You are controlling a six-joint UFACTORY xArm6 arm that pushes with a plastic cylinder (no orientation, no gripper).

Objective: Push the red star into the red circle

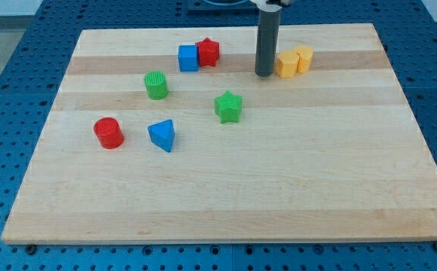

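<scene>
The red star [209, 52] sits near the view's top, touching the right side of a blue cube [188, 58]. The red circle [108, 132], a short red cylinder, stands at the view's left, far below and left of the star. My tip [264, 74] rests on the board to the right of the red star, about a block's width or two away, and just left of a yellow block [286, 65].
A second yellow block [304, 57] touches the first one's right side. A green cylinder [156, 85] stands between the star and the red circle. A green star [228, 107] and a blue triangle [162, 135] lie mid-board on the wooden board [279, 188].
</scene>
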